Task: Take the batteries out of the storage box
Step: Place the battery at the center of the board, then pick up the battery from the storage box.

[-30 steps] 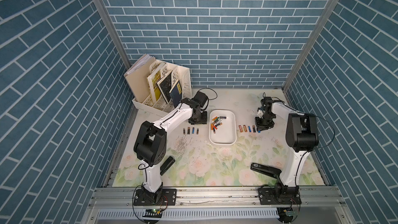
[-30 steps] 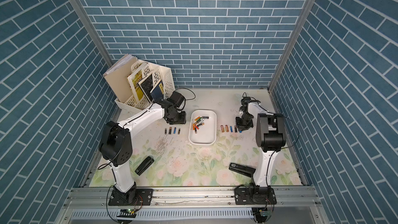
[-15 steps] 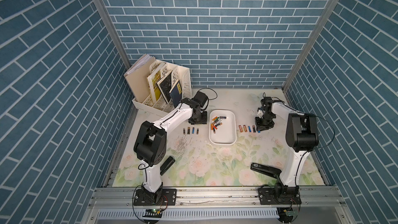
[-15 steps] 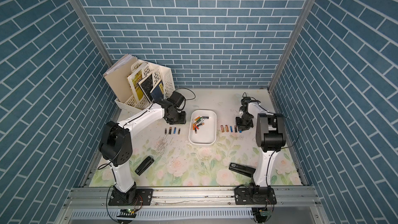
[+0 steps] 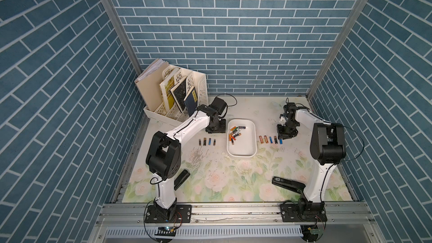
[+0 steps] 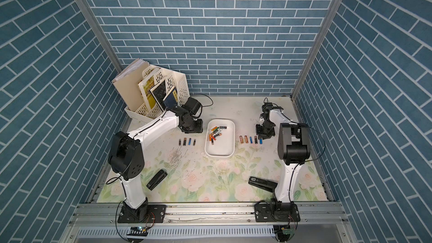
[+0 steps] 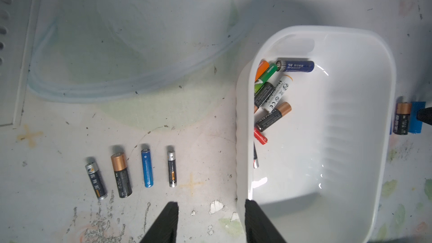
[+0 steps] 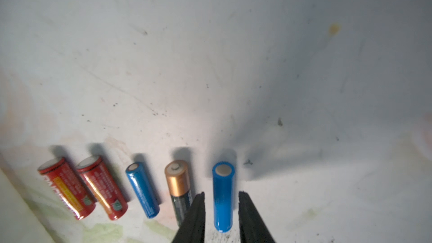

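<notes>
**Asker:** Where are the batteries sitting?

**Describer:** A loose heap of batteries (image 5: 235, 134) is still lying in the far half of the storage box (image 5: 244, 151), a shallow white tray in the middle of the table (image 5: 233, 183). Nine more are lying outside it: a row of four (image 5: 207, 141) on the left arm's side and a row of five (image 5: 270, 139) on the right arm's side.

**Asker:** What is changing?

**Describer:** The right gripper (image 8: 221, 194) is letting go. Its jaws are parting around a blue battery (image 8: 223, 197), with a sliver of table showing on either side. That battery is now resting at the outer end of the row of five, just beside a copper-topped battery (image 8: 178, 183). I judge one more as delivered and this arm as free to return.

**Asker:** And the other arm?

**Describer:** The left gripper (image 7: 211, 202) is hanging spread and empty, with one finger over the table and the other over the box's rim.

**Asker:** Is there room to move?

**Describer:** The heap is crowding the box wall on the left arm's side, so fingers are probably getting little clearance there. The rest of the box floor is bare. Two black staplers (image 5: 181, 178) are sitting nearer the arm bases. The file rack (image 5: 198, 87) is standing in the far corner, well apart.
</notes>
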